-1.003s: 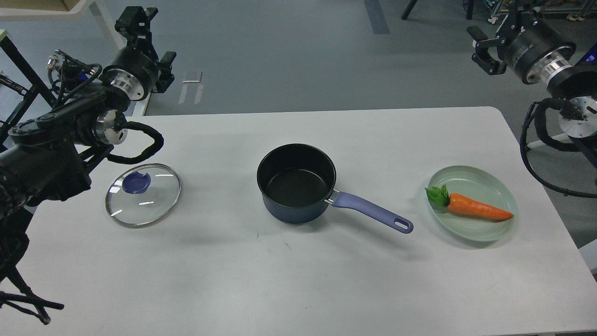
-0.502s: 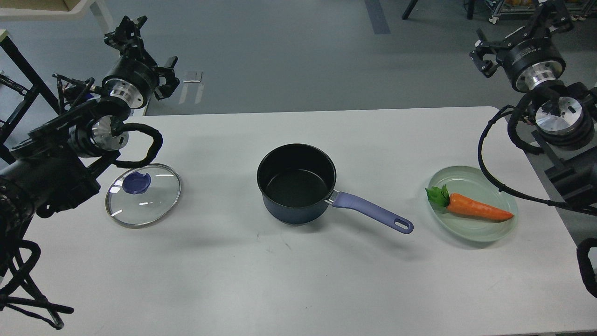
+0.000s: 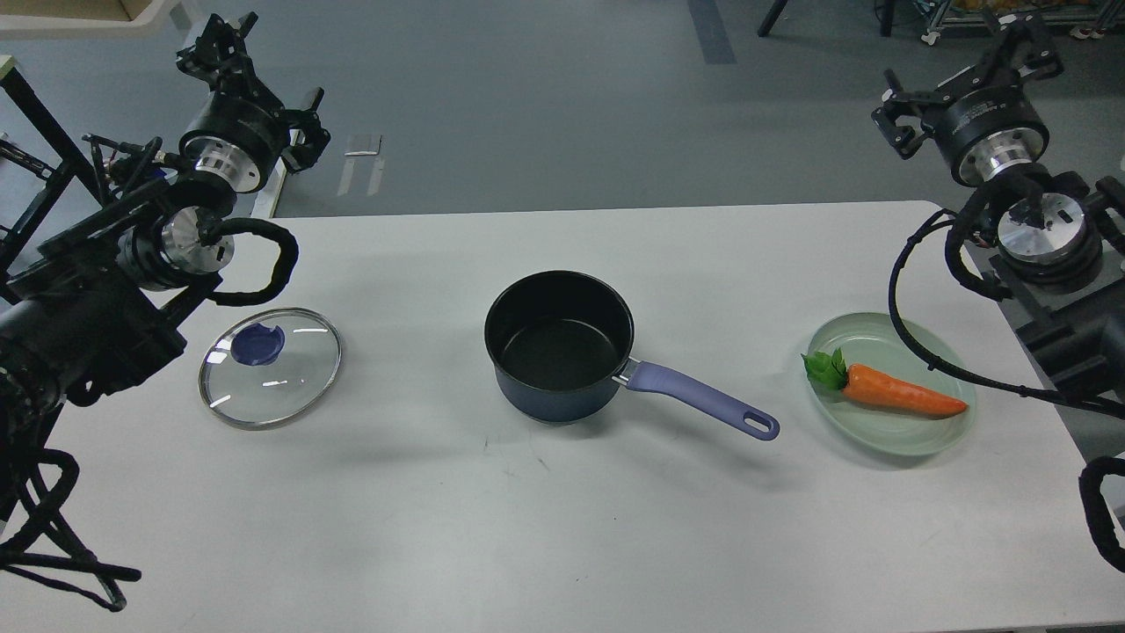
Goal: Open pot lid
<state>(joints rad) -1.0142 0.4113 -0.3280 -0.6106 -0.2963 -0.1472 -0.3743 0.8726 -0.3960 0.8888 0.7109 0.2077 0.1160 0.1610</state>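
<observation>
The dark-blue pot [image 3: 559,347] stands uncovered at the middle of the white table [image 3: 562,527], black inside, with its lavender handle [image 3: 703,400] pointing right and toward me. The glass lid [image 3: 270,367] with its purple-blue knob [image 3: 257,344] lies flat on the table, well left of the pot. My left gripper [image 3: 259,88] is raised beyond the table's far left corner, above and behind the lid, open and empty. My right gripper [image 3: 960,79] is raised beyond the far right corner, open and empty.
A pale green plate [image 3: 932,435] with an orange carrot [image 3: 901,396] sits on the table right of the pot handle. My left arm's black cable loop [image 3: 264,264] hangs just above the lid's far edge. A black frame [image 3: 39,132] stands at far left.
My left gripper has stayed about where it was, above and behind the lid. My right arm has swung in, its wrist now over the table's right edge. Pot and lid have not moved.
</observation>
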